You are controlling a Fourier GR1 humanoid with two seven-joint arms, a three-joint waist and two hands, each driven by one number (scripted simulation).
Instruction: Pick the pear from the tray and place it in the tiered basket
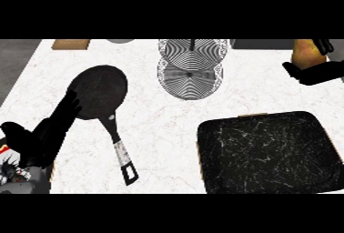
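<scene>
Pear (304,52) is off the tray (265,154), so the pick looks done. Nearest, left of the tray, the left hand (23,143) rests with fingers relaxed. Beyond the tray's far right corner the right hand (314,72) curls round the pear. Beyond the tray's left side stands the tiered basket (191,68), well apart; the placing remains.
</scene>
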